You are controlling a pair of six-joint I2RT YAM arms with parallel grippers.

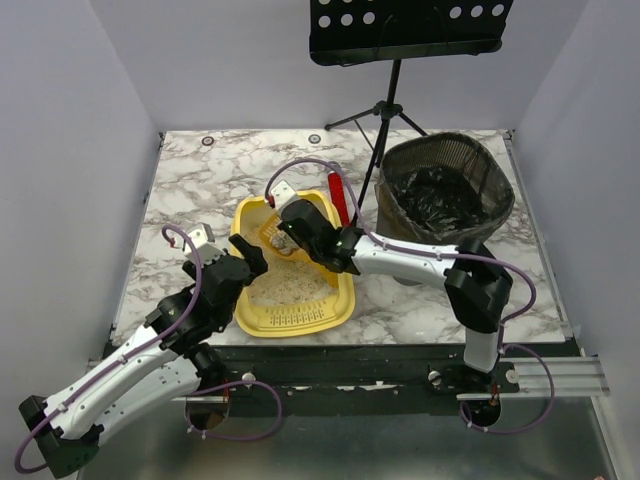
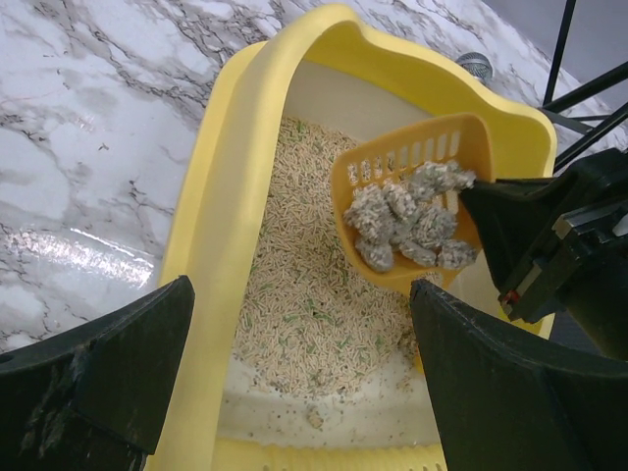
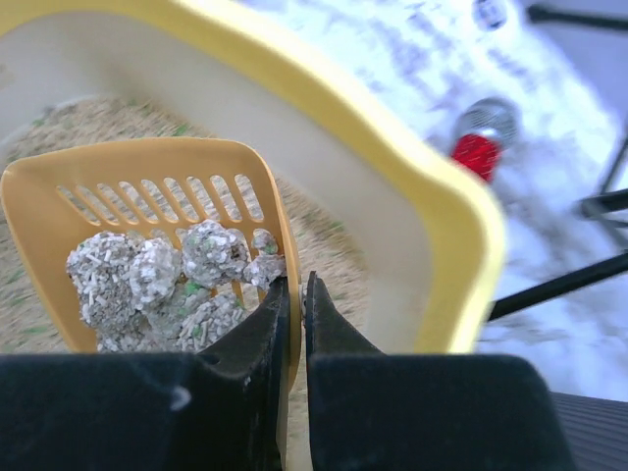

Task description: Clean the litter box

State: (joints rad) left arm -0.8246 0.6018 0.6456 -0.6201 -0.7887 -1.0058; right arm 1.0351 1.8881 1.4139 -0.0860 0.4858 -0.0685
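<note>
Roughly midway: the right hand pinches the slotted scoop by its wall, clumps loaded, above the litter box at the centre of the table. The left hand gapes wide astride the box's wall. Still to do: dumping into the mesh bin at 2 o'clock.

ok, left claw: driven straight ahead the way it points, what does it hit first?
Probably the long side wall of the litter box, which runs up between the open fingers of the left claw; the litter lies just past it. Depth is hard to judge.
</note>
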